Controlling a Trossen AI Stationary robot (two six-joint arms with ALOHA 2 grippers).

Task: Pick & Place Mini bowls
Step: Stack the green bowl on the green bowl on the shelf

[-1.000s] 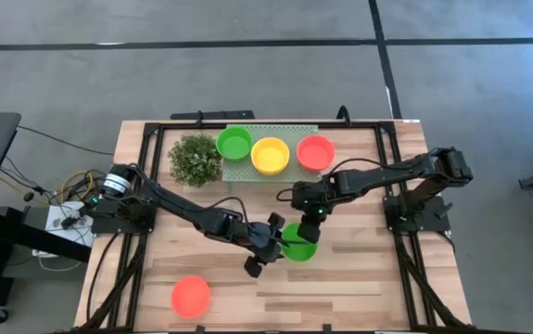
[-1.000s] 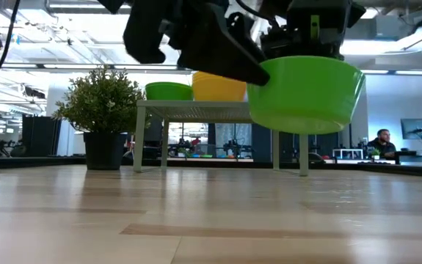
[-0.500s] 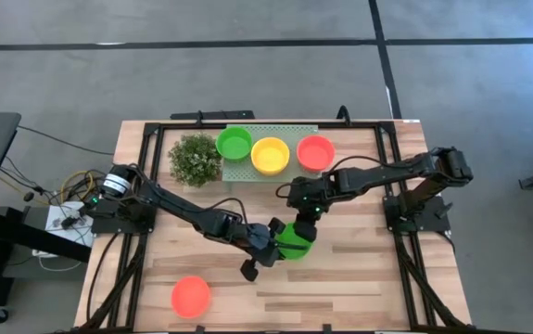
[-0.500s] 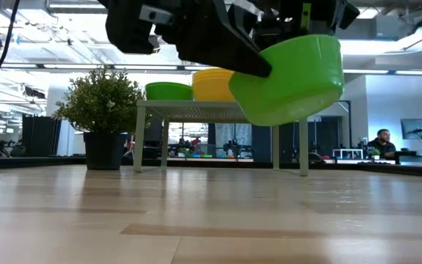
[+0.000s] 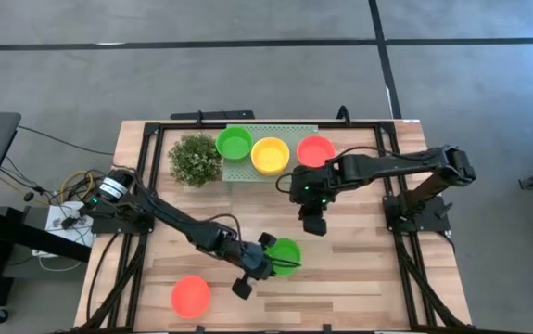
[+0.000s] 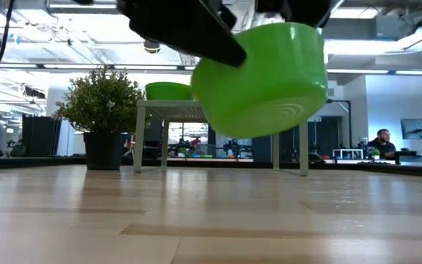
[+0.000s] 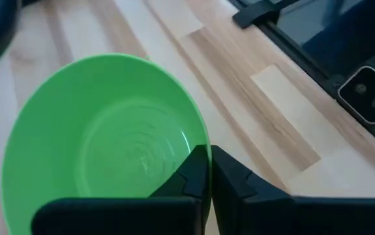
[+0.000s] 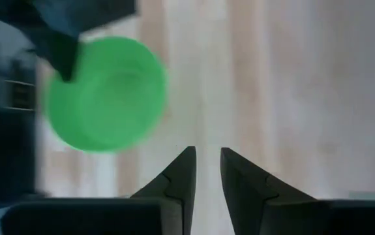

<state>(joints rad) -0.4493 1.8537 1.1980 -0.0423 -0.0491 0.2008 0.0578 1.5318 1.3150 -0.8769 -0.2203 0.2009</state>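
Observation:
My left gripper (image 5: pixel 268 263) is near the table's front middle, shut on a bright green mini bowl (image 5: pixel 285 253). In the low view that bowl (image 6: pixel 262 77) hangs tilted above the table. My right gripper (image 5: pixel 313 225) stands farther back, open, with nothing between its fingers (image 8: pixel 207 156); its wrist view shows the green bowl (image 8: pixel 105 94) off to one side. A red-orange mini bowl (image 5: pixel 192 295) sits on its base at the near left. Green (image 5: pixel 234 142), yellow (image 5: pixel 270 155) and red-orange (image 5: pixel 315 150) mini bowls rest on the pale green tray (image 5: pixel 240 173). My left gripper holds the green bowl by its rim (image 7: pixel 202 142), one finger (image 7: pixel 190 176) inside the bowl and the other (image 7: pixel 236 179) outside the wall. The fingers come at it from the table's left, slanting down. The bowl is lifted clear of the table and tilted.
A bushy green plant (image 5: pixel 195 160) stands left of the tray at the back. The tray stands on legs (image 6: pixel 139 139) above the table. Black frame rails (image 5: pixel 388 176) run along the table's sides. Bare wood lies at the near right (image 5: pixel 349 288).
My left gripper has shut on the green bowl's rim and carried it toward the table's near edge, the bowl tipping as it went. My right gripper has opened, let go of the bowl and drawn up and away from it.

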